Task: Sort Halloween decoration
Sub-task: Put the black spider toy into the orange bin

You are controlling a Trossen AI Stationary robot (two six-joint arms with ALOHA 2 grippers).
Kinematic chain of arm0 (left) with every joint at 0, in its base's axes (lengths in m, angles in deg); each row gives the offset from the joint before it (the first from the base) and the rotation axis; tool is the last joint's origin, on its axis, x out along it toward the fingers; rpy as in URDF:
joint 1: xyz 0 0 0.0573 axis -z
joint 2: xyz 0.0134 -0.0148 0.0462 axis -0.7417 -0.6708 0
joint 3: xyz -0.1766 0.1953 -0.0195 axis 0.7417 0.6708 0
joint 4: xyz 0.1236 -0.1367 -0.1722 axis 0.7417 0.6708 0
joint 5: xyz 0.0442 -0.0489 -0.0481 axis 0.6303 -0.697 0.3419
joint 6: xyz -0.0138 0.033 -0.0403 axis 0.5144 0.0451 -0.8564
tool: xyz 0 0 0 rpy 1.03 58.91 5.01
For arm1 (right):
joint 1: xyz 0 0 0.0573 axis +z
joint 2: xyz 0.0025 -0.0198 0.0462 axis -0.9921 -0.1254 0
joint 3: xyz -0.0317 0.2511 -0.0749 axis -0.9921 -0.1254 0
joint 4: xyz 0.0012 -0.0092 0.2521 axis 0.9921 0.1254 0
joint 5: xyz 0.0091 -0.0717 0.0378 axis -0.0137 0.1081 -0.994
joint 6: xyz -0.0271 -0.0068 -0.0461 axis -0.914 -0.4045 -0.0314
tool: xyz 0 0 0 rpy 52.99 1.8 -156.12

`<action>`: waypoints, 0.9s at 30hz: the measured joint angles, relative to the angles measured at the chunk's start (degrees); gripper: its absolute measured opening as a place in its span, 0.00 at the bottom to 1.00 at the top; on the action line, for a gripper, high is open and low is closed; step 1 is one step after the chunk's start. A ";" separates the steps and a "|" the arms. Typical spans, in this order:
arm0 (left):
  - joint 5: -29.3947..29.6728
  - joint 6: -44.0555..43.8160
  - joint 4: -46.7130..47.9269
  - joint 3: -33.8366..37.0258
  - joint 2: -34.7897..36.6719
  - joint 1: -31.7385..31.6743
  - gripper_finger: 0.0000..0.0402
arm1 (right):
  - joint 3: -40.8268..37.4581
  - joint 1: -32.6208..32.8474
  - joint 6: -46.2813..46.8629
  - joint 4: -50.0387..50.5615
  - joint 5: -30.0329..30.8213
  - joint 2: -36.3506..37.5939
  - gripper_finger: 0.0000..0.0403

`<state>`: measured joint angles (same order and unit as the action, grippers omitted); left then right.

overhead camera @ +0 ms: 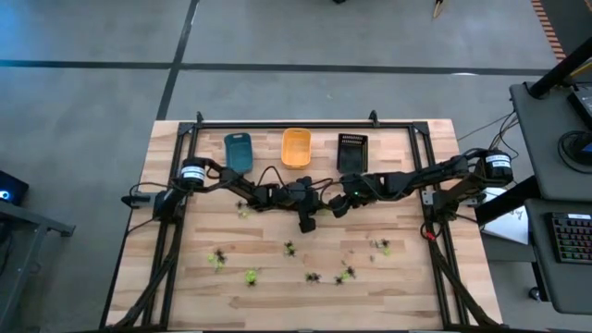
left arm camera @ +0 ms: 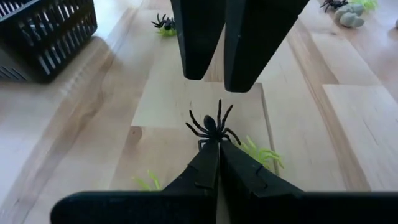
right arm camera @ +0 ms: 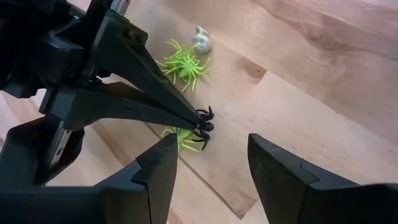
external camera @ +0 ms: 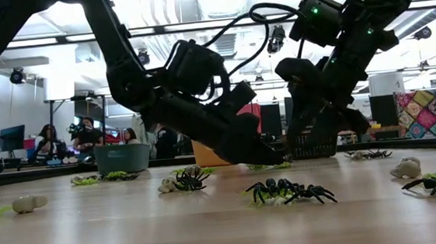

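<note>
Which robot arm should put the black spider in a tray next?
Probably the right. The left gripper is already shut on the black spider, so it can hand it over. The right gripper is open and holds nothing, reaching in to take it.

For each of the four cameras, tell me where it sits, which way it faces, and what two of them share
High: overhead, straight down; both arms, blue tray.
Low: table height, level into the room; both arms overhead.
Left wrist: along the shut left gripper pinching a black spider; right fingers beyond.
Right wrist: past the open right gripper at the left gripper.
Both wrists share that black spider.
</note>
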<state>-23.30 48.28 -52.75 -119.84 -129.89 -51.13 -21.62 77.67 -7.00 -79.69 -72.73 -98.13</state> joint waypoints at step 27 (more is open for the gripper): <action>0.02 -0.87 -0.54 0.03 -0.44 -0.01 0.00 | -4.30 0.87 1.01 -10.92 0.57 -2.97 0.39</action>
<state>-23.28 47.41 -53.28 -119.81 -130.33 -51.14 -25.92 78.54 -5.99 -90.61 -72.16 -101.10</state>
